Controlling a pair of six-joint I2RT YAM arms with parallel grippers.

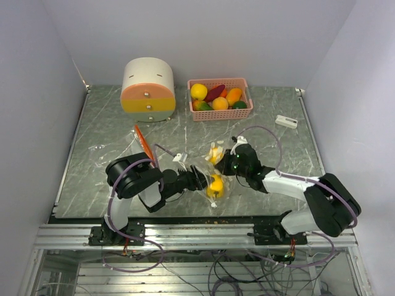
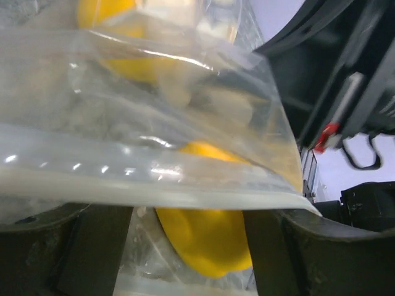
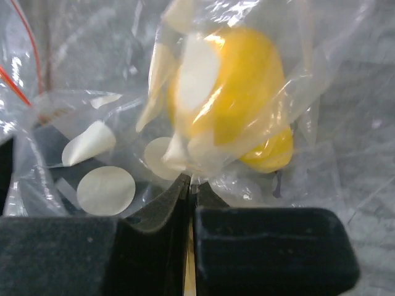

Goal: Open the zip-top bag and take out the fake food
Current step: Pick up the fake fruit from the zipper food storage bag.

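Note:
The clear zip-top bag (image 1: 210,169) lies crumpled between my two grippers near the table's front. Inside it shows yellow fake food (image 1: 216,184), with another pale yellow piece (image 1: 215,153) further back. My left gripper (image 1: 200,180) is open. In the left wrist view its fingers (image 2: 92,246) stand inside the bag's open mouth on either side of a yellow fruit (image 2: 207,240), under the bag's thick edge. My right gripper (image 3: 191,182) is shut, pinching the bag's film (image 3: 123,123) just below a yellow fruit (image 3: 241,92).
A pink basket (image 1: 219,81) at the back holds several more fake fruits. A round cream, orange and yellow drawer box (image 1: 148,90) stands at the back left. A small white device (image 1: 286,121) lies at the right. A thin orange-red piece (image 1: 143,142) sits by the left arm.

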